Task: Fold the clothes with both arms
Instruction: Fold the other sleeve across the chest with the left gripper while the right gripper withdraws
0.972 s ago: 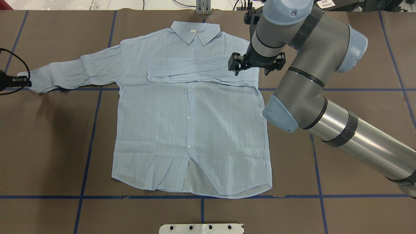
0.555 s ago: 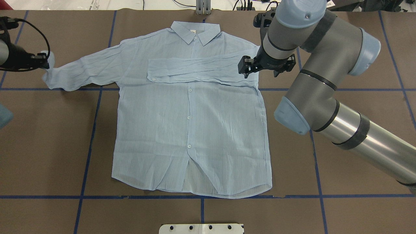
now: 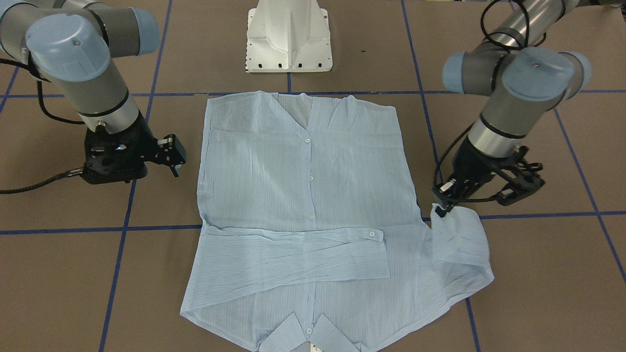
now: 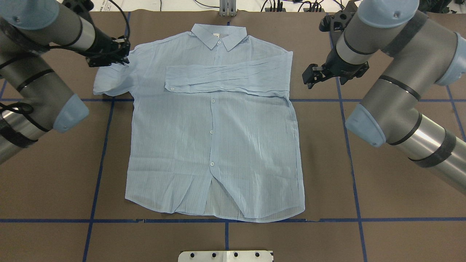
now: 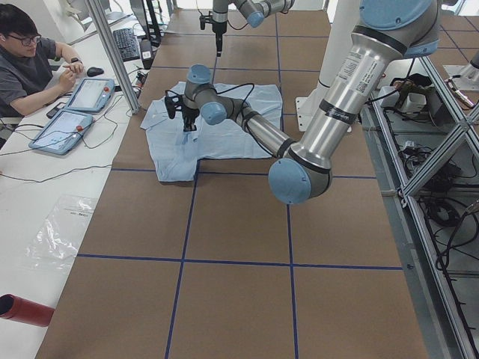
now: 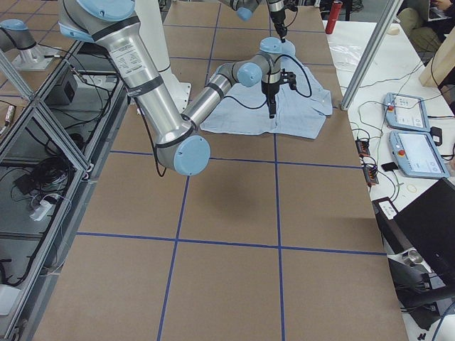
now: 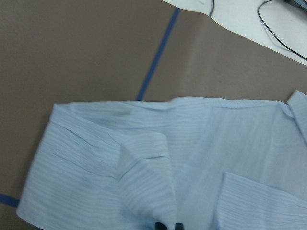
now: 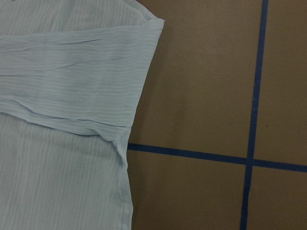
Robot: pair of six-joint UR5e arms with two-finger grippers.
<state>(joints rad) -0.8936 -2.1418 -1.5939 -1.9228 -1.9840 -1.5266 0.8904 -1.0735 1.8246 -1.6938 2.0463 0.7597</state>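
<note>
The light-blue shirt (image 4: 218,145) lies flat, front up, with its collar (image 4: 219,36) at the far side. One sleeve (image 4: 225,78) is folded across the chest. My left gripper (image 4: 123,57) is shut on the cuff of the other sleeve (image 4: 109,82) and holds it raised near the shoulder, so the sleeve doubles over on itself. In the front-facing view that gripper (image 3: 441,208) pinches the cuff above the bunched sleeve (image 3: 459,249). My right gripper (image 4: 312,76) hangs open and empty beside the shirt's shoulder edge, off the cloth. It also shows in the front-facing view as right gripper (image 3: 174,157).
The brown table is marked with blue tape lines (image 4: 102,145). The white pedestal base (image 3: 288,39) stands just past the shirt's hem. In the exterior left view a person (image 5: 30,60) sits at a side table with tablets (image 5: 67,123).
My left gripper has carried the cuff from the table's far left in toward the shirt's shoulder, folding the sleeve. My right gripper has drawn away to the right, off the folded sleeve.
</note>
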